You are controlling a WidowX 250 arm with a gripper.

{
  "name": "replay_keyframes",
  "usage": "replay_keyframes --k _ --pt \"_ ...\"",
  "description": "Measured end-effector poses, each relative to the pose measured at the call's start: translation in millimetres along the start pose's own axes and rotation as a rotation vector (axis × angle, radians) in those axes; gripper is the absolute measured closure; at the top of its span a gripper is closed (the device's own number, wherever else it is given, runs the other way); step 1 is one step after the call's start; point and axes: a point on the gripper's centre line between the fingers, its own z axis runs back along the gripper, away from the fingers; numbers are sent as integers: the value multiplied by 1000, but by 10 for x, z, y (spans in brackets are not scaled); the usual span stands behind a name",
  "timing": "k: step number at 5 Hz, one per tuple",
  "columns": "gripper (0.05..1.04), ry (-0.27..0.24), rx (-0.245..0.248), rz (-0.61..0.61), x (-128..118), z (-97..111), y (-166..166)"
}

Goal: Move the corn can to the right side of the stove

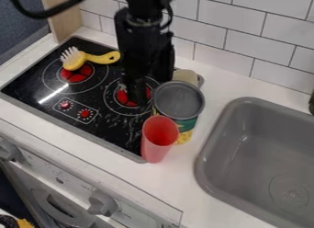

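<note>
Black, the claw (pixel 136 94) hangs over the right half of the stove (pixel 116 126); whether it is open or closed cannot be told. At the stove's right edge stands the corn can (pixel 178 102), a red cup (pixel 159 139) at its front right corner, a yellow brush (pixel 75 60) on its back left.

1. The corn can (pixel 186 124): lower front hidden by the red cup (pixel 159 137).
2. Behind the can, a pale thing (pixel 186 76), mostly covered.
3. The black arm (pixel 142 36), cut off at the top edge, hides part of a burner (pixel 127 97).
4. The sink (pixel 245 149) runs off the right edge.
5. A dark thing (pixel 311 104), right edge, and a black-and-yellow one (pixel 21 222), lower left corner: both cut off.
</note>
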Motion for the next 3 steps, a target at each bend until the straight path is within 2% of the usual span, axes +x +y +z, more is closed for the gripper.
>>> replay_keyframes --k 1,2,3 --pt "83 -7 -47 22 32 263 2" --pt "83 -12 -122 35 48 558 -62" --pt "83 -34 -125 34 78 609 -35"
